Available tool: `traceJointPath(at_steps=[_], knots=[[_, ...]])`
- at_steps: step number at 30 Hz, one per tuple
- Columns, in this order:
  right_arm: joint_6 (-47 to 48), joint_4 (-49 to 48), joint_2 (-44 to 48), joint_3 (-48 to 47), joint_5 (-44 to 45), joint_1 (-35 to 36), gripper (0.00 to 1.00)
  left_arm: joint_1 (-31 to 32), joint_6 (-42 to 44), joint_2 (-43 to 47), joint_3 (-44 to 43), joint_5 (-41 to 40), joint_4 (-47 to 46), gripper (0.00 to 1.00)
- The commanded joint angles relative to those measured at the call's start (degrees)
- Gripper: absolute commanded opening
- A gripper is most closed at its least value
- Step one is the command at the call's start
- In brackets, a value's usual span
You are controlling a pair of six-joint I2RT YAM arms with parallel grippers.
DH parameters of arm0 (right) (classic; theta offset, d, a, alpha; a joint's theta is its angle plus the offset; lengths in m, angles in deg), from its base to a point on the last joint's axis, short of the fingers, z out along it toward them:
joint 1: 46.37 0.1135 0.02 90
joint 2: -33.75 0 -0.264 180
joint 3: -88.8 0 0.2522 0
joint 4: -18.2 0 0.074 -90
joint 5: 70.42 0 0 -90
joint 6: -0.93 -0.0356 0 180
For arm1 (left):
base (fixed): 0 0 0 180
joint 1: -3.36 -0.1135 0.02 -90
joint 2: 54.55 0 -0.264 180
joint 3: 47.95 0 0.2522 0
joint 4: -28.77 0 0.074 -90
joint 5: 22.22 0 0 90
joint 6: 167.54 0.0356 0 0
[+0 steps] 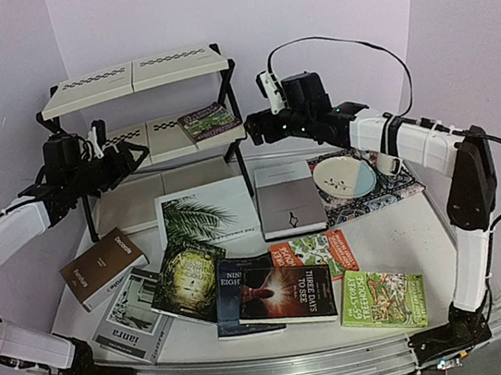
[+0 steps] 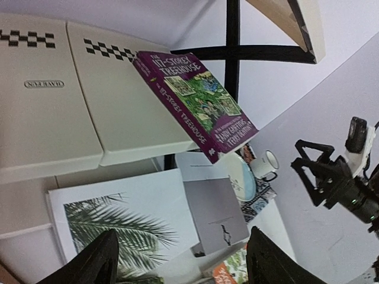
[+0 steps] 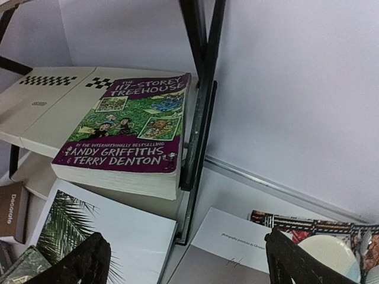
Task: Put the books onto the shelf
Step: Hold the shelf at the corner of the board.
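Note:
The shelf [image 1: 137,76] stands at the back, a black frame with cream checkered tiers. A purple Treehouse book [image 1: 208,121] lies flat on its middle tier at the right end, overhanging the edge. My left gripper [image 1: 137,154] hovers open at that tier's left front. My right gripper [image 1: 254,129] hangs open just right of the shelf's end post, apart from the purple book [image 3: 130,124]. Nothing is between either pair of fingers. Several books lie on the table: white palm-leaf [image 1: 206,214], grey [image 1: 289,199], brown [image 1: 103,267], dark novels [image 1: 289,292], orange [image 1: 313,253] and green [image 1: 383,298] Treehouse.
A patterned placemat [image 1: 409,186] with a plate [image 1: 344,176] and a white mug [image 1: 387,164] lies at the right, beside the grey book. The shelf's black post [image 3: 198,118] stands close to my right gripper [image 3: 186,263]. My left gripper [image 2: 183,260] hangs to the left of the palm-leaf book [image 2: 130,219].

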Motion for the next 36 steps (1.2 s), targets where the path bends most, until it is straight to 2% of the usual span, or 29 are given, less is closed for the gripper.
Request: traceJointPath(at_steps=[1,5,7,9,13,17,25,28,31,36], knots=[[-14.46,0.62,-1.4,-5.0,-8.44,-1.81,0.9,-0.03,9.42,2.32,-4.44,-11.1,4.21,0.75],[-17.78,0.54,-2.66,-5.73,-9.19,-2.01,0.92,0.0,8.88,4.02,-4.6,-14.46,6.37,0.75],[-19.71,0.54,-3.65,-6.92,-9.61,-3.02,0.87,-0.03,8.69,5.9,-3.89,-16.82,7.51,0.75],[-22.44,0.54,-5.04,-9.07,-14.61,-4.95,0.84,-0.07,9.82,7.4,-4.39,-21.11,10.43,0.74],[-24.84,0.61,-9.83,-15.74,-18.3,-7.67,0.76,-1.8,11.55,9.79,-4.62,-28.53,14.51,0.71],[-28.86,0.86,-16.1,-23.73,-21.64,-9.9,0.75,-5.22,11.06,10.67,-3.78,-30.42,15.72,0.65],[-34.65,0.02,-27.14,-35.62,-24.64,-11.1,0.74,-12.8,8.99,11.09,-2.38,-27.64,15.76,0.69],[-36.93,-2.53,-29.59,-36.29,-25.22,-11.09,0.73,-16.18,8.99,11.26,-2.02,-26.68,15.65,0.68],[-39.35,-4.92,-31.29,-36.26,-25.68,-11.09,0.71,-20.45,8.62,10.95,-1.74,-22.87,14.95,0.66],[-44.3,-10.35,-33.63,-35.94,-28.69,-11.12,0.69,-24.16,7.35,9.62,-0.81,-17.0,13.09,0.67]])
